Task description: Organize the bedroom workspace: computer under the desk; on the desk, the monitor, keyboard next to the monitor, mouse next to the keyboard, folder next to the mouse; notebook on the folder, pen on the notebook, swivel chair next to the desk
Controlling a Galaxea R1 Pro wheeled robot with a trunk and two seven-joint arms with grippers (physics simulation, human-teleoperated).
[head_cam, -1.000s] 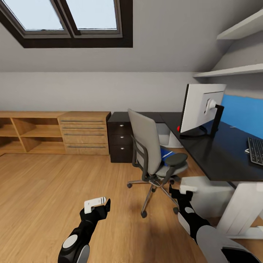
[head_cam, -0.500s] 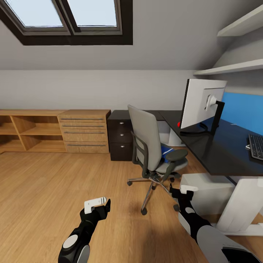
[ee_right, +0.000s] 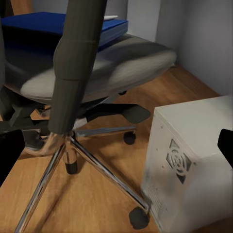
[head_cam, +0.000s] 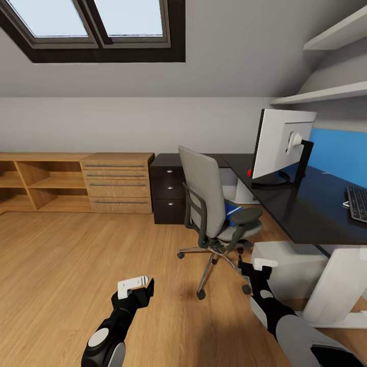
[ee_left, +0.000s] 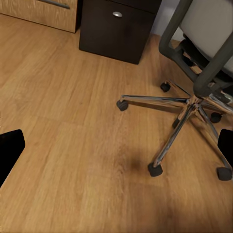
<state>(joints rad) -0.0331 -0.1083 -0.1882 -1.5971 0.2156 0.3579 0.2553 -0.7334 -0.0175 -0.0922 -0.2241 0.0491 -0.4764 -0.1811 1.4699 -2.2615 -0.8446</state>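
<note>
Pincers: we see the left pincer (head_cam: 136, 285) and right pincer (head_cam: 259, 266) both held low over the wood floor, each with fingers apart and carrying nothing. We judge the step in hand to be the approach to the chair (head_cam: 211, 204) to fetch the folder (head_cam: 232, 213), which lies on the seat, partly hidden by the backrest; the right wrist view shows it as a blue slab (ee_right: 63, 25) on the cushion. Next move, in our judgement: bring the right pincer up over the armrest to the folder's edge. Count: one chair, one folder, one monitor (head_cam: 281, 148) upright on the surface (head_cam: 300, 214), one keyboard (head_cam: 358, 203) at the surface's right edge, one computer (ee_right: 194, 160) on the floor beneath.
</note>
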